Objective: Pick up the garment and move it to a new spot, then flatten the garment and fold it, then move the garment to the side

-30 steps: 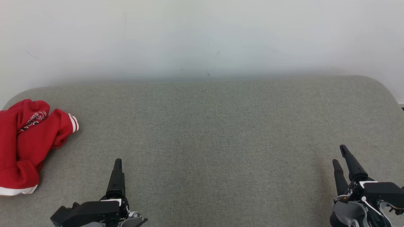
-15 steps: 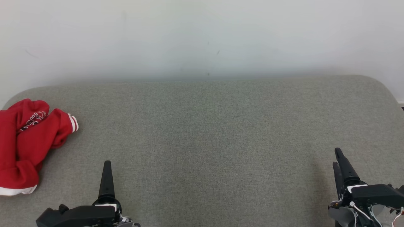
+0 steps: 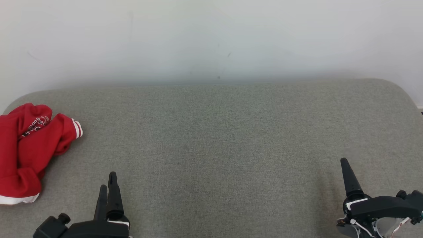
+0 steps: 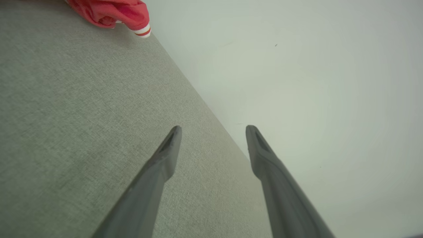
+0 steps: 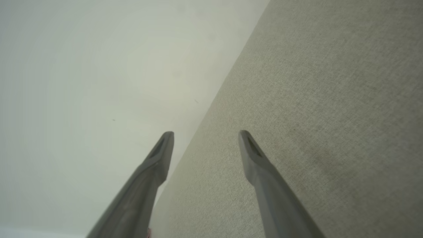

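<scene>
Garment (image 3: 26,148), red with white-striped cuffs, lies crumpled at the left edge of the grey fabric-covered worktop (image 3: 218,132), partly cut off by the edge of the head view. Nothing grips it. Right of it and nearer, the left gripper (image 3: 108,180) hovers over bare fabric, well apart from the cloth, its jaws released and spread wide with nothing between them. Across the wide middle stretch, at the near right, the right gripper (image 5: 205,133) hangs above the surface, jaws likewise parted and holding nothing. A pale wall (image 3: 211,39) rises behind the far edge.
</scene>
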Controlling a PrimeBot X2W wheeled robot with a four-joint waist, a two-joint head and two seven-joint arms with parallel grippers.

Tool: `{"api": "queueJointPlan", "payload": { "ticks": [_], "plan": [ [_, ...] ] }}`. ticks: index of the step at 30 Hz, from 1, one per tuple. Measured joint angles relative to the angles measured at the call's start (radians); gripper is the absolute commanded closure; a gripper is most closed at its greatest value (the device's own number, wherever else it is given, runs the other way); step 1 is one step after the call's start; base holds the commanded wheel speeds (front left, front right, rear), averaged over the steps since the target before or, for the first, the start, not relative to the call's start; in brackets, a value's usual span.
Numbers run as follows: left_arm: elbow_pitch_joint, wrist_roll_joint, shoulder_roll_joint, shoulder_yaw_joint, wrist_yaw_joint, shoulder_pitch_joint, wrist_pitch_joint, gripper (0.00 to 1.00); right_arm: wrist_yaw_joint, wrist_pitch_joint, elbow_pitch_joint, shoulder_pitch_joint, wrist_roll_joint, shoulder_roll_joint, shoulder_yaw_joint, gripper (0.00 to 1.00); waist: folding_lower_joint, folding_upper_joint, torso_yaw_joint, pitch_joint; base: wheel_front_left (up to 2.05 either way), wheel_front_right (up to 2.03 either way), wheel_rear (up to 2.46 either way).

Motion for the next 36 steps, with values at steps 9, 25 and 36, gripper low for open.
{"api": "queueJointPlan", "payload": {
  "ticks": [9,25,36],
  "plan": [
    [-0.021,0.186,0.0,0.0,0.034,0.031,-0.01,0.0,0.0,-0.046,-0.031,0.026,-0.178,0.002,0.041,0.0,0.0,0.0,0.001,-0.001,0.0,0.0,0.0],
    [-0.045,0.434,0.0,0.017,0.052,0.074,-0.022,0.0,0.0,-0.124,-0.063,0.063,-0.379,0.006,0.098,0.0,0.0,0.0,0.005,-0.009,0.0,0.0,0.0],
    [-0.058,0.592,0.001,0.029,0.042,0.095,-0.03,0.0,0.0,-0.17,-0.078,0.089,-0.488,0.009,0.131,0.0,0.0,0.0,0.006,-0.011,0.0,0.0,0.0]
  ]
}}
